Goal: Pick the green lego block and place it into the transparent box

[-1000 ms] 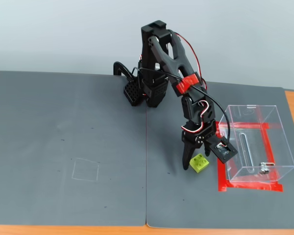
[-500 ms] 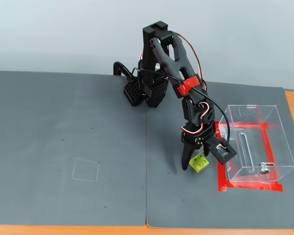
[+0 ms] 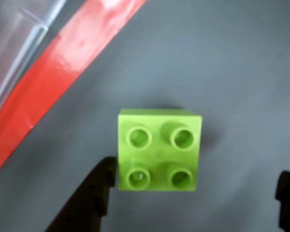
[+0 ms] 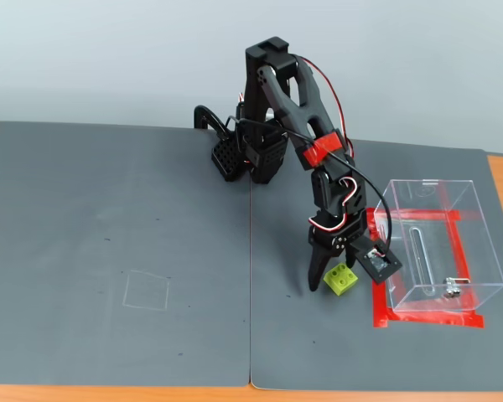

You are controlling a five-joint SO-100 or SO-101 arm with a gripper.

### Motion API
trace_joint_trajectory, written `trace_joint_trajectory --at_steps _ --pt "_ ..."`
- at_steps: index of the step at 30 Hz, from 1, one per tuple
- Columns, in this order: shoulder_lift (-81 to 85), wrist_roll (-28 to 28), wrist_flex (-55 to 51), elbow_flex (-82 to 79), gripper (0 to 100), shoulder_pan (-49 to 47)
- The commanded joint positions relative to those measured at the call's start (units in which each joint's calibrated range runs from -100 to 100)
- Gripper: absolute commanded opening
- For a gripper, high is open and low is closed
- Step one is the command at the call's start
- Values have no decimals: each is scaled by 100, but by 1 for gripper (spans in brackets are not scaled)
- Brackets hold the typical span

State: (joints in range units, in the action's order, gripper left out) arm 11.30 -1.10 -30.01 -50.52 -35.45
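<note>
The green lego block is sitting flat on the dark mat in the fixed view, studs up, turned slightly askew, right of the scene's centre and toward the near edge. In the wrist view the green lego block is showing as a lime 2x2 brick with four round studs, resting apart from the red tape. The transparent box is standing upright just right of the brick, not touching it, its clear thin walls showing a small metal fitting at its near-right corner.
</note>
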Motion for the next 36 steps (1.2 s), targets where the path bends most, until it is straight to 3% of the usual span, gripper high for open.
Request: trace_joint_trajectory --at_steps 1,22,28,36 --pt "-15 19 84 262 36 65" --pt "-236 8 327 271 36 72" --pt "-244 8 327 271 27 72" --pt "-244 8 319 208 27 72"
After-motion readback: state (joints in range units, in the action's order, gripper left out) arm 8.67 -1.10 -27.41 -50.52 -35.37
